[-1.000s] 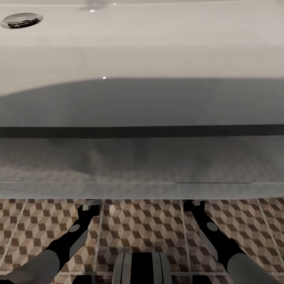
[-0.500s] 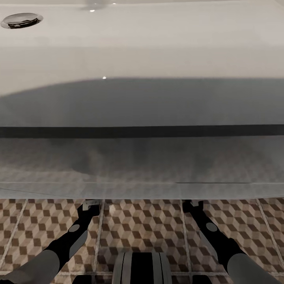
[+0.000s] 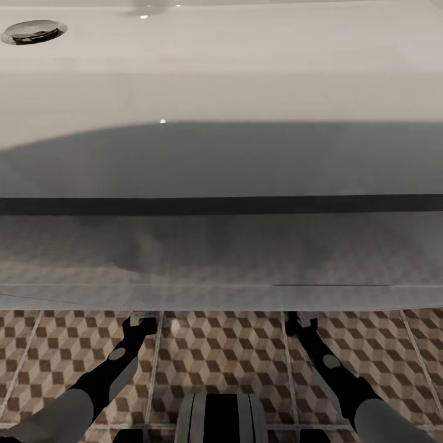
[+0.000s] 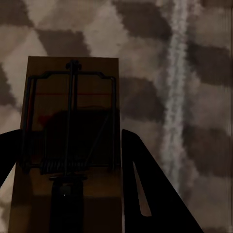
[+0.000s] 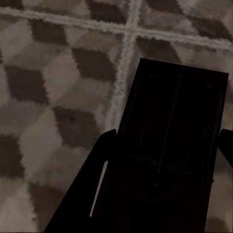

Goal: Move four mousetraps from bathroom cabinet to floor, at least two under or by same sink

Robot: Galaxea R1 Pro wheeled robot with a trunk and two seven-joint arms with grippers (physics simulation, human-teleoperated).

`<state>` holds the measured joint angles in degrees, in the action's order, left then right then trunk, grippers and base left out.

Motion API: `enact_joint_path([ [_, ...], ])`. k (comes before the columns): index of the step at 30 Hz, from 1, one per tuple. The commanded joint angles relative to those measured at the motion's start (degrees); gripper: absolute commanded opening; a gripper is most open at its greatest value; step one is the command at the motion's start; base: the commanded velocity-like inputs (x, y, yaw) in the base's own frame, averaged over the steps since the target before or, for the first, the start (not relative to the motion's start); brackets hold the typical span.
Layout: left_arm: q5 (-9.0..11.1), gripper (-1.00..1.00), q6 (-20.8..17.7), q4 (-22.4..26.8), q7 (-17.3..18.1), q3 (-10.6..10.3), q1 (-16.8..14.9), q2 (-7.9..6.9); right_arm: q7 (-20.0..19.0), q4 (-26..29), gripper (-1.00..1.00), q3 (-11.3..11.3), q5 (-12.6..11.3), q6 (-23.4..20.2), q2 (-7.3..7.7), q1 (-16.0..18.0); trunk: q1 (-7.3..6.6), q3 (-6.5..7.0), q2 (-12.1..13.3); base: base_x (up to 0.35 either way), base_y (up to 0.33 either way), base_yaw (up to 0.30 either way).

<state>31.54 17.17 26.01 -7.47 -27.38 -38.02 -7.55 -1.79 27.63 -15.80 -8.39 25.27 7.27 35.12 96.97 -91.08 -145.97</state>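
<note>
In the left wrist view a brown wooden mousetrap (image 4: 94, 73) with wire and a red mark sits between the fingers of my left gripper (image 4: 68, 141), which looks shut on its sides, just above the bathroom floor (image 4: 204, 97). Another mousetrap (image 5: 179, 97), dark in shadow, is held the same way by my right gripper (image 5: 167, 136) over the tiles (image 5: 58, 97). From the head view both grippers, left (image 3: 140, 320) and right (image 3: 301, 320), reach under the front edge of the white sink (image 3: 221, 61), their fingertips hidden by it. The cabinet is out of view.
The sink's chrome drain (image 3: 34, 31) lies at the far left. The white vanity front (image 3: 221, 258) overhangs both wrists. Patterned floor tiles (image 3: 221, 351) spread between my arms, with my own base (image 3: 221, 418) at the near edge.
Both arms have shifted very slightly under the sink edge; the view and the sink have not moved.
</note>
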Motion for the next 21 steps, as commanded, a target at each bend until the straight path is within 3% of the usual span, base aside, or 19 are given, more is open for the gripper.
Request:
enact_joint_path([
  [1, 0.1, -1.00, 0.2, 0.1, -0.6, -0.5, 0.0, -0.07, -0.4, -0.2, -1.00, -0.3, -0.7, 0.2, 0.01, 0.1, -0.01, -0.03, 0.0, 0.000, 0.000, 0.000],
  [5, 0.1, -1.00, -0.7, 0.2, -0.7, -0.5, -0.1, -0.04, 0.1, -0.4, -1.00, -0.3, -0.8, -0.7, -0.05, 0.3, -0.01, -0.03, 0.0, 0.000, 0.000, 0.000],
  [10, 0.1, -1.00, -2.4, 0.3, -0.7, -0.5, -0.2, -0.07, 0.3, -0.5, -1.00, -0.2, -0.8, -5.1, -0.07, 0.8, -0.01, -0.03, 0.0, 0.000, 0.000, 0.000],
  [16, 0.1, -1.00, -3.4, 1.0, -0.8, -0.5, -0.9, -0.06, 0.3, -0.3, -1.00, -0.1, -0.6, -6.4, -0.06, 1.4, -0.01, -0.03, 0.0, 0.000, 0.000, 0.000],
  [21, 0.2, -1.00, -9.3, 1.5, -0.8, -0.5, -1.7, -0.05, 0.4, -0.4, -1.00, -0.1, -0.9, -6.7, -0.06, 2.4, -0.01, -0.03, 0.0, 0.000, 0.000, 0.000],
])
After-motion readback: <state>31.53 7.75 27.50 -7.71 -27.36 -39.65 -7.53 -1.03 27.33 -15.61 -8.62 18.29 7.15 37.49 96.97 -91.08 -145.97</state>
